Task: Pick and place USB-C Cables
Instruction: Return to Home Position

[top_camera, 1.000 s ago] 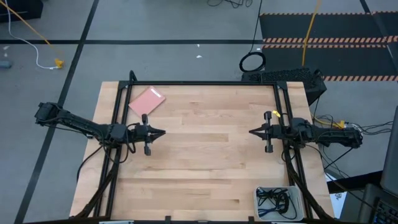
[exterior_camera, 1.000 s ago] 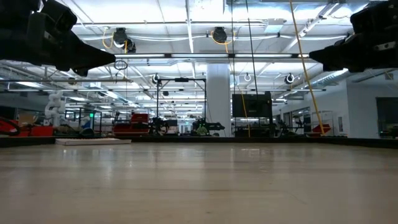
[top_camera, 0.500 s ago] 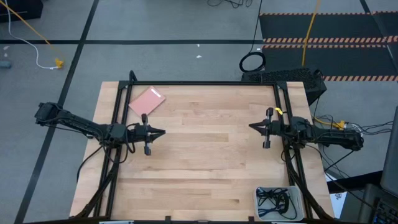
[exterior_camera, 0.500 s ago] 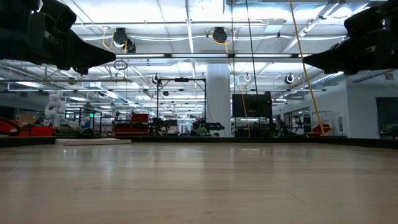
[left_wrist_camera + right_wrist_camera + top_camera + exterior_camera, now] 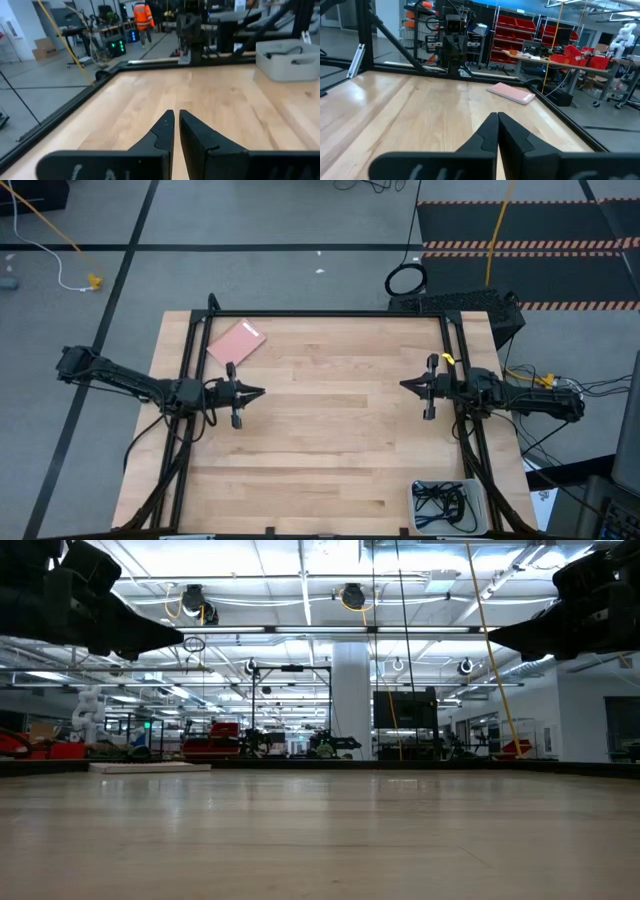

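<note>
The left pincer (image 5: 259, 392) hung above the left part of the worktop (image 5: 330, 445), fingers pressed together with only a thin slit between them, gripping nothing. In its own wrist view the left pincer (image 5: 176, 114) pointed across the bare wood toward the opposite arm. The right pincer (image 5: 404, 387) hovered over the right part of the worktop, facing the left one, well apart from it. It was likewise closed and empty, as the right wrist view (image 5: 497, 115) showed. In the low view both arms sat high, clear of the wood.

The USB-C cables (image 5: 441, 500) lay as a dark tangle inside the white bin (image 5: 414, 498) at the worktop's near right corner, well apart from both pincers. Single cables could not be told apart there, though a bluish strand seemed to show. From the left wrist, the bin (image 5: 285, 65) stood off to one side. A pink pad (image 5: 237, 342) lay flat near the far left corner. A person (image 5: 143, 15) in an orange vest stood in the room beyond.
</note>
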Controlling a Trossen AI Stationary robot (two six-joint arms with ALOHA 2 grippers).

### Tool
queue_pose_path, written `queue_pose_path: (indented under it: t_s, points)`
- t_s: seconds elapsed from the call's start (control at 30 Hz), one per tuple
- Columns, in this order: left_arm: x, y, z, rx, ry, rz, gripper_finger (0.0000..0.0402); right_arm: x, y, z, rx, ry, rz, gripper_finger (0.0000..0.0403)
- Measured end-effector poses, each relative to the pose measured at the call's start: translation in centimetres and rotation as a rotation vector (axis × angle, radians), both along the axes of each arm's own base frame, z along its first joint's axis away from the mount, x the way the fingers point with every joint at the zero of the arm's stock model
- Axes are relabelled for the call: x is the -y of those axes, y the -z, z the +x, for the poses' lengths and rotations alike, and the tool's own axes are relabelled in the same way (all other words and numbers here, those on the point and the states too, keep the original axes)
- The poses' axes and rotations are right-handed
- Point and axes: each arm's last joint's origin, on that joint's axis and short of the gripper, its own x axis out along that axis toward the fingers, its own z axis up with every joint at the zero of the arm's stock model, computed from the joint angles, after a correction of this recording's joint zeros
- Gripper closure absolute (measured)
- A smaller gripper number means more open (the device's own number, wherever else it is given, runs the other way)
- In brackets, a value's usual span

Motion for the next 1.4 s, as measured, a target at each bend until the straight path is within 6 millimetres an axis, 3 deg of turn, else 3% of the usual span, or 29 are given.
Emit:
queue_pose_path:
  t_s: [0.53, 1.03, 1.4]
  points:
    - [0.2, 0.9, -0.3, 0.001, 0.123, 0.034, 0.0371, 0.0, 0.0, 0.0, 0.005, 0.002, 0.0, 0.0403]
    - [-0.5, -1.3, -1.1, 0.207, 0.252, 0.033, 0.0371, 0.0, -0.1, 0.0, 0.008, 0.003, 0.0, 0.0403]
    - [-1.0, -1.1, -2.3, 0.178, 0.278, 0.066, 0.0371, 0.0, -0.1, 0.0, 0.008, 0.003, -0.001, 0.0403]
